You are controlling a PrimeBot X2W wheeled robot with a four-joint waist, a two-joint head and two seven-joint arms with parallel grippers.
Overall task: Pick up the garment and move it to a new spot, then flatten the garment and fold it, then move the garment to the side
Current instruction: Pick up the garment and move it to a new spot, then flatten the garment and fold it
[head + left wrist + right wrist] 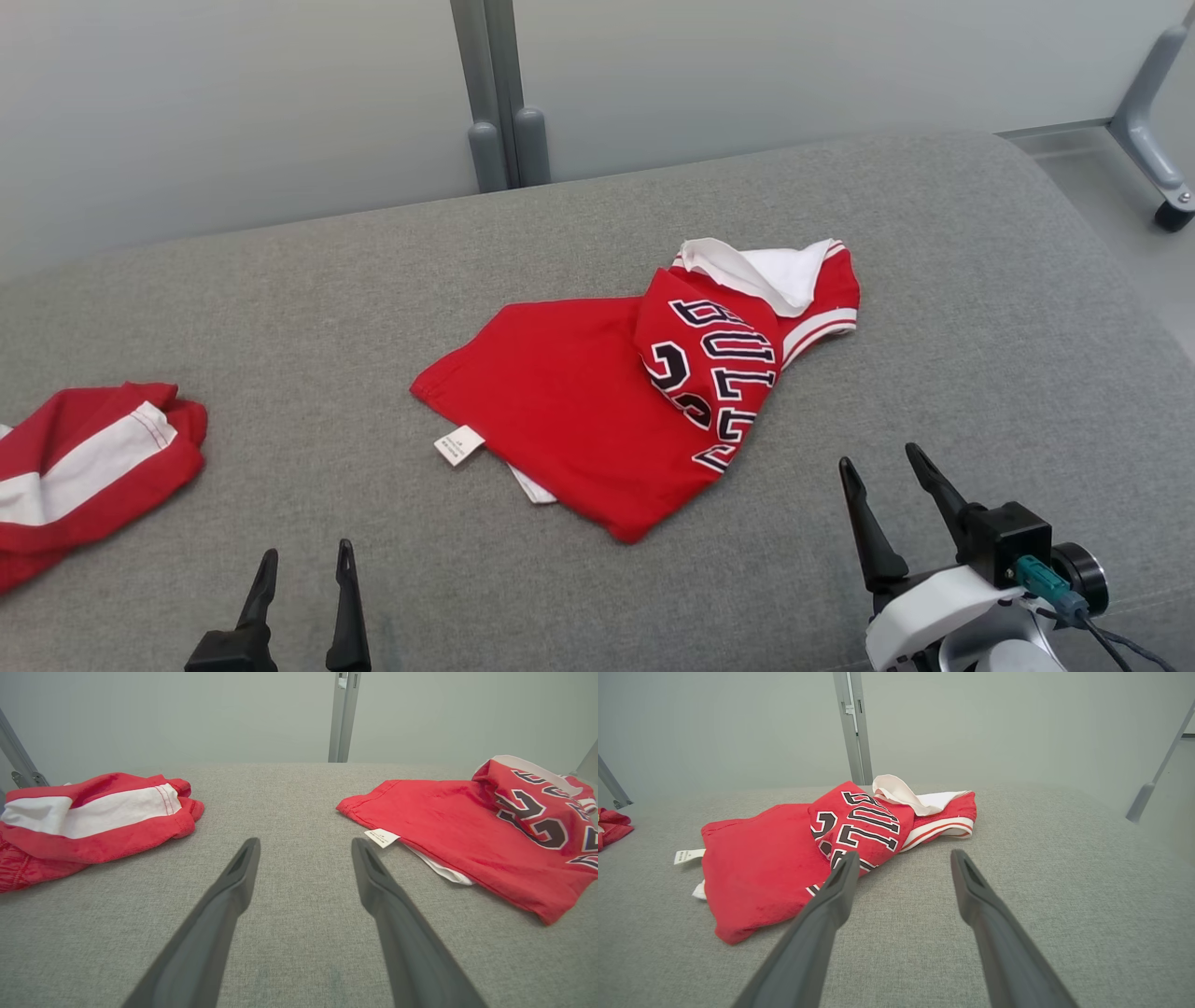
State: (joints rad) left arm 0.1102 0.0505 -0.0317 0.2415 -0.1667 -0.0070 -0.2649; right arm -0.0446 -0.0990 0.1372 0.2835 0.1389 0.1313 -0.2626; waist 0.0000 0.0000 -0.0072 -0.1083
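Crumpled red jersey (579, 401) w/ navy-white lettering lies mid grey fabric surface (934, 280), unheld; left gripper (308, 549) & right gripper (878, 455) both spread, empty; likely nothing done; pickup, flatten, fold, side-move left.

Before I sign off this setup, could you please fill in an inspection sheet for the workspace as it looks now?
Surface: grey upholstered pad, flat, no stains seen.
Job's things: red jersey, crumpled, one part folded over with lettering up; white label sticks out at its hem.
Clutter: red-and-white garment bunched at the pad's left edge.
Grippers: left gripper and right gripper both open, fingers holding nothing, apart from the jersey.
Cables: teal plug with dark cable at the right wrist.
Surroundings: pale wall panels, grey post, wheeled leg at right rear.
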